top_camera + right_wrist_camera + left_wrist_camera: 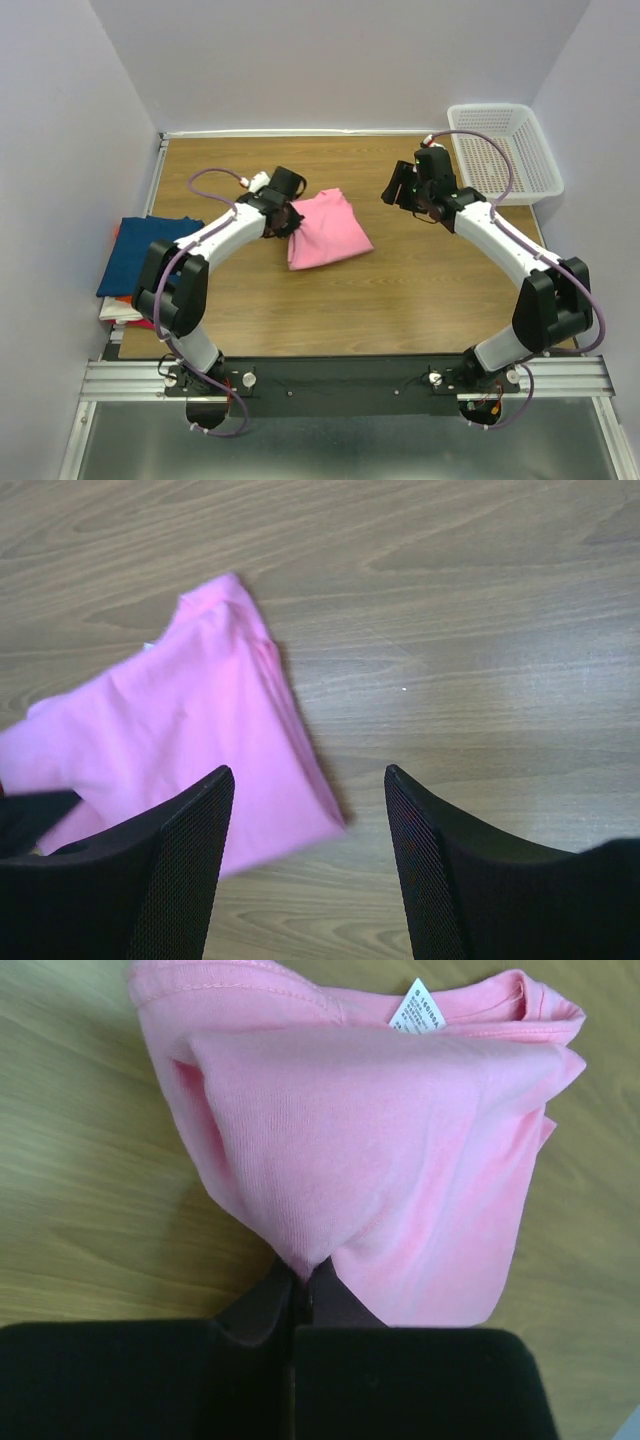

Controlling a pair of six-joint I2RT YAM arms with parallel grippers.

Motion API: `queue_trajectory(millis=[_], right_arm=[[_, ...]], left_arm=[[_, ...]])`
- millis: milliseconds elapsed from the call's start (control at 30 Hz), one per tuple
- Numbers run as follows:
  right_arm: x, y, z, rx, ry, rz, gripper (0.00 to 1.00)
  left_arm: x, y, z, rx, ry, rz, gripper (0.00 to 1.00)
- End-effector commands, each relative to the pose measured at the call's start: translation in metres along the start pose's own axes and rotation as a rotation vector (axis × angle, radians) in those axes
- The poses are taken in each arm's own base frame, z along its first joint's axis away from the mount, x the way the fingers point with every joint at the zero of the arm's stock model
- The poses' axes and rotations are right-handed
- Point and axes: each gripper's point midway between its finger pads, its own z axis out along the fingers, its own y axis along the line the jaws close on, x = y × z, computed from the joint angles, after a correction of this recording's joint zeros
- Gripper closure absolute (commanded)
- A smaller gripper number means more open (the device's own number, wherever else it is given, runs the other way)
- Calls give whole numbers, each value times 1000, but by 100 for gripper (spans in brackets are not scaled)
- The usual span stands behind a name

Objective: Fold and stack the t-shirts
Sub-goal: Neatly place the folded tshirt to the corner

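Top view: the pink shirt [330, 230] lies folded into a rough square near the middle of the table [400, 300], a little toward the far edge. The left gripper [288, 216] sits at the shirt's left edge, touching the cloth. The right gripper [403, 190] is well apart from the shirt, toward the far right corner. A white basket [505, 150] stands at that far right corner. A folded blue shirt [140, 255] lies at the left edge of the table.

Left wrist view: the jaws are pressed together on a pinch of pink cloth, which rises to a point at the left gripper [300, 1295]. The rest of the shirt spreads over the wood beyond it. A small white label [418, 1008] shows at the collar.

Right wrist view: the right gripper [308, 775] stands with its jaws wide apart above bare wood. The pink shirt [180, 720] lies flat to the left, one corner passing behind the left finger.
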Motion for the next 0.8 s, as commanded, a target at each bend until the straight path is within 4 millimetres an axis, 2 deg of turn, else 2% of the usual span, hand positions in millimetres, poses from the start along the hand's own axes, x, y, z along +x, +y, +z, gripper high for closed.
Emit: queue_trajectory(millis=[0, 33, 167, 233, 300, 333, 367, 400, 433, 567, 700, 733, 767], right_arm=[[4, 5, -17, -32, 26, 20, 31], [4, 7, -19, -40, 25, 22, 31], [8, 6, -22, -49, 35, 32, 31], [11, 6, -24, -51, 39, 31, 31], [12, 7, -25, -59, 44, 34, 31], [11, 8, -26, -61, 43, 36, 31], [12, 7, -26, -61, 44, 37, 31], [12, 8, -26, -61, 43, 39, 31], [11, 8, -27, -63, 40, 39, 31], [12, 7, -28, -62, 41, 39, 31], [14, 7, -27, -61, 46, 42, 31], [14, 7, -27, -60, 45, 42, 31], [14, 7, -26, -59, 47, 42, 31]], left_arm=[[-54, 26, -14, -90, -99, -78, 100], [-72, 33, -15, -103, -120, -98, 100], [-110, 47, -24, -128, -167, -132, 100], [-136, 55, -33, -149, -208, -163, 100], [-152, 61, -39, -161, -232, -166, 100], [-168, 66, -44, -167, -253, -184, 100], [-175, 68, -46, -172, -260, -186, 100], [-186, 79, -46, -196, -267, -191, 100], [-195, 79, -51, -196, -278, -190, 100], [-215, 99, -56, -247, -293, -192, 100], [-233, 105, -70, -237, -327, -189, 100], [-242, 113, -74, -250, -340, -204, 100], [-249, 112, -80, -243, -355, -203, 100]])
